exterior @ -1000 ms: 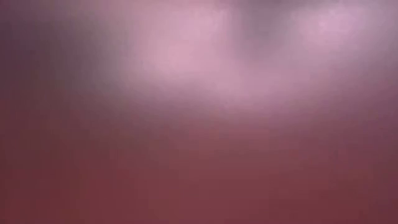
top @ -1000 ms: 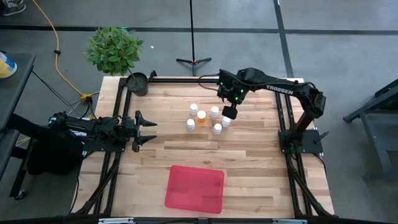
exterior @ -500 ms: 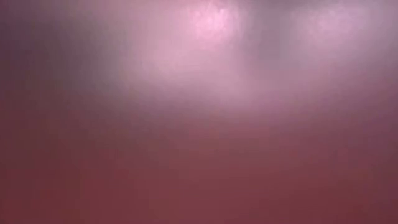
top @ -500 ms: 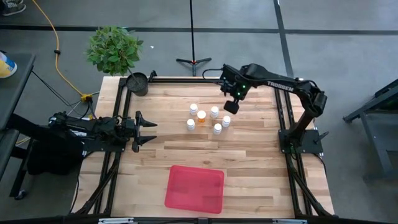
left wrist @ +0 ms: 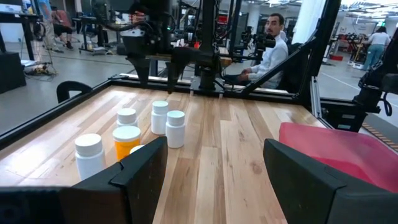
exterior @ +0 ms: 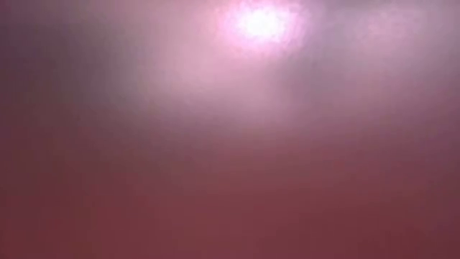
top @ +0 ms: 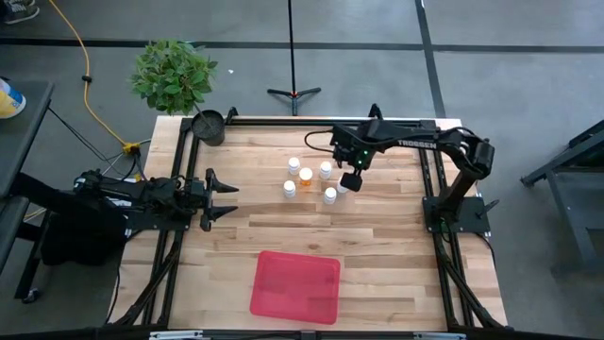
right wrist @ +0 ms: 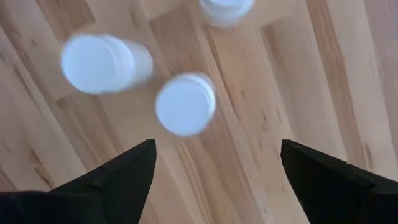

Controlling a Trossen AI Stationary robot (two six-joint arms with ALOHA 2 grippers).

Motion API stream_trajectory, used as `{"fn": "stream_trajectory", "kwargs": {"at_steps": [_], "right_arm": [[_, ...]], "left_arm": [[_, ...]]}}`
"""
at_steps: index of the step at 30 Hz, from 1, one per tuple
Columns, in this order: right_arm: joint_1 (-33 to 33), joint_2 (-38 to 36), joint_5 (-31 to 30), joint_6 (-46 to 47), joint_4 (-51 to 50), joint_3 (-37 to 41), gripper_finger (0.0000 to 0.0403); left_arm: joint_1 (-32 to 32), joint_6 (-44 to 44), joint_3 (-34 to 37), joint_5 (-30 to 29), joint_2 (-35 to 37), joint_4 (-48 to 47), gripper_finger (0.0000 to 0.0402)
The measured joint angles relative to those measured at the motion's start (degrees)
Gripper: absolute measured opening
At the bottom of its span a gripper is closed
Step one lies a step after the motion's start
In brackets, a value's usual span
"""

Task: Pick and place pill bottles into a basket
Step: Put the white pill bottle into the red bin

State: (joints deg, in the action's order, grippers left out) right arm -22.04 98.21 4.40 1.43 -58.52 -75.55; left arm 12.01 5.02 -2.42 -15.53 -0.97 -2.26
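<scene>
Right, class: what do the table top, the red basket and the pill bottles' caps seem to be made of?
Table top: pale wood planks, visible grain and seams, matte. Basket: probably moulded plastic, uniform red, rounded corners. Pill bottles: caps look like smooth white plastic, though the look leaves it open.

Table [top: 377,246]: light wood-plank top in a dark metal frame. Resting on it: a cluster of pill bottles [top: 306,176] with white caps, standing upright near the middle toward the far edge; the basket [top: 295,286], a flat red tray, near the front edge, well apart from the bottles; a small dark pot [top: 209,126] at the far left corner.
</scene>
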Motion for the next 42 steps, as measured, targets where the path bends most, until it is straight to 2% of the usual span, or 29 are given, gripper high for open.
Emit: {"fn": "stream_trajectory", "kwargs": {"at_steps": [15, 33, 42], "right_arm": [[1.1, 0.4, -0.2, 1.0, 5.5, 0.0, 0.0334], [1.2, 7.2, 0.0, -0.3, 5.3, 0.0, 0.0334], [1.2, 7.3, 0.5, -0.4, 5.2, 0.0, 0.0288]], "left_arm": [[0.0, 0.9, 0.0, 0.1, 0.0, 0.0, 0.0298], [0.0, 1.3, 0.0, 0.1, 0.0, 0.0, 0.0298], [0.0, 1.3, 0.0, 0.1, 0.0, 0.0, 0.0298]]}}
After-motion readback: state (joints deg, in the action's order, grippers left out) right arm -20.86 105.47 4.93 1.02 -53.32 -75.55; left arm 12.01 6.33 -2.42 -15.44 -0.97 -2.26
